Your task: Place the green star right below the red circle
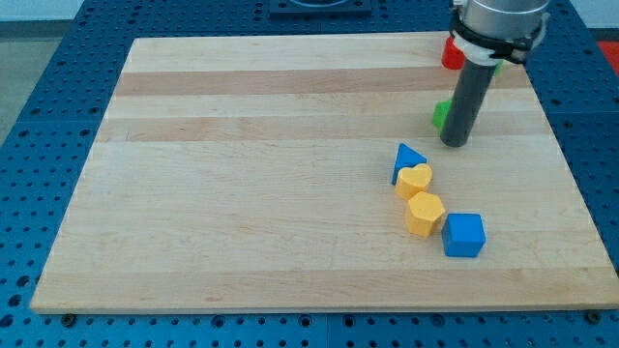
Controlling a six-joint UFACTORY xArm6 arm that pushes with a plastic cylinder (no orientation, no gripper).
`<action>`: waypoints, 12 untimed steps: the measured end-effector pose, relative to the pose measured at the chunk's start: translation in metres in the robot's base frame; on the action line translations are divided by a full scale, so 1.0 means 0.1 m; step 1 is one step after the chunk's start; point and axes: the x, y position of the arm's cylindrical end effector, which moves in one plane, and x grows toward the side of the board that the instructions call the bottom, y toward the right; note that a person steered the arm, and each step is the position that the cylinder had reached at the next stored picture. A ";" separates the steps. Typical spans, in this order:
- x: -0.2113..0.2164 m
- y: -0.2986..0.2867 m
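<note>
Fingers do not exist on this arm, so spread or pinched has no meaning; it ends in a straight dark rod, and my tip (455, 143) rests on the wooden board (271, 193) in the view's upper right part; just to the view's left of the rod a small green block (440, 114) peeks out, mostly hidden behind the rod, touching it or very nearly so, and its shape cannot be made out from what shows, though it sits where the green star would be; a sliver of green (499, 68) also shows at the rod's right side, higher up, under the arm's pale collar, and whether it is part of the same block I cannot tell; the red block (452, 53) lies toward the view's top, near the board's far edge, partly covered by the arm's body, its round shape not clear; the green block lies below the red one in the view, apart from it; below my tip, toward the view's bottom, a chain of blocks runs diagonally: a blue triangle (406, 158), a yellow heart (416, 180) touching it, a yellow hexagon (425, 214) against the heart, and a blue cube (464, 235) just beside the hexagon; around the board lies a blue perforated table (39, 116).
</note>
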 end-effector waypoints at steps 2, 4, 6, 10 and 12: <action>-0.33 -0.04; -0.60 -0.04; -0.75 -0.04; -0.95 0.25; -0.97 0.25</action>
